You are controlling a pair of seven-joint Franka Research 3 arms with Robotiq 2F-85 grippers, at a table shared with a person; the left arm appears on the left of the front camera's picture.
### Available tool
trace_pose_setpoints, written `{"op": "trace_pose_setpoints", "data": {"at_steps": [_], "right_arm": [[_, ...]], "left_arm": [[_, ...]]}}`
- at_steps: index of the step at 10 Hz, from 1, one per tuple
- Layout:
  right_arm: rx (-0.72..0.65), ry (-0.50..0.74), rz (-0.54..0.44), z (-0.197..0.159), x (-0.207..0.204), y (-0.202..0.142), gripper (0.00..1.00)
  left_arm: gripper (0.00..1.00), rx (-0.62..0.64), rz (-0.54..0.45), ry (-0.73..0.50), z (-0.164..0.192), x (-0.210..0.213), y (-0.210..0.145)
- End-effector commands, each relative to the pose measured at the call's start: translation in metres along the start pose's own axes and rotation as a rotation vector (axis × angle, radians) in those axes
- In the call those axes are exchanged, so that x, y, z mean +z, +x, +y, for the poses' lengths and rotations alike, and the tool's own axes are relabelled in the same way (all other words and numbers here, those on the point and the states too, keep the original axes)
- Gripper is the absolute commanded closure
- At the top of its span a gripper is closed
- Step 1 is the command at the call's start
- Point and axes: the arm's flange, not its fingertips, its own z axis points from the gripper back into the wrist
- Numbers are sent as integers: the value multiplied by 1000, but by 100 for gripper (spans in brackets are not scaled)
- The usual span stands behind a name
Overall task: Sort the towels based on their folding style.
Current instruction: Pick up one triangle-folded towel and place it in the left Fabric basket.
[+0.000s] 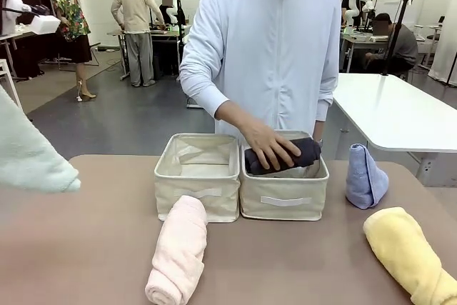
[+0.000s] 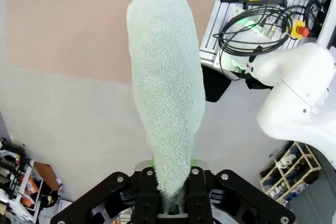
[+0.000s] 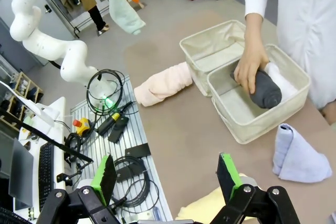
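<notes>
While a person's hand (image 1: 270, 146) presses a grey roll (image 1: 308, 153) into the right bin (image 1: 285, 205), the front view shows a teal towel (image 1: 32, 155) hanging in the air at the far left, above the table (image 1: 86, 248). A pink roll (image 1: 178, 248) lies in front of the left bin (image 1: 196, 201), its far end right up by the bin's front wall. A blue cone (image 1: 365, 176) stands just beside the right bin, and a yellow roll (image 1: 410, 251) lies near the front right corner. From the left wrist, the left gripper (image 2: 169, 192) is clamped on the narrow tip of the teal towel, which widens away from the fingers as a cone, held out over grey floor (image 2: 63, 129) with the table edge beyond. Soft, light terry like this will likely sag and unfold if shaken, so the bunched tip looks like the firmest hold. From the right wrist, the right gripper (image 3: 167, 174) hovers high with its 2 jaws spread wide and nothing between them, the yellow roll just below. A white roll (image 3: 283, 80) lies beside the grey roll in the right bin. The yellow roll should squash easily; across its middle seems the best grip.
</notes>
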Motion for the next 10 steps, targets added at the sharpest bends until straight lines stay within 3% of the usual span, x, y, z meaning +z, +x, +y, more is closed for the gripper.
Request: {"op": "trace_pose_setpoints", "data": {"at_steps": [1,4,7,9,10], "right_arm": [[17,16,-26,-1,0,2,0],[17,16,-26,-1,0,2,0],[17,16,-26,-1,0,2,0],[17,16,-26,-1,0,2,0],[17,16,-26,-1,0,2,0]], "left_arm": [[84,11,-31,-4,9,19,18],[84,-33,-42,-9,42,48,101],[84,-95,-101,-41,75,55,206],[84,-155,-132,-51,91,51,241],[84,-153,-137,-46,93,46,233]]}}
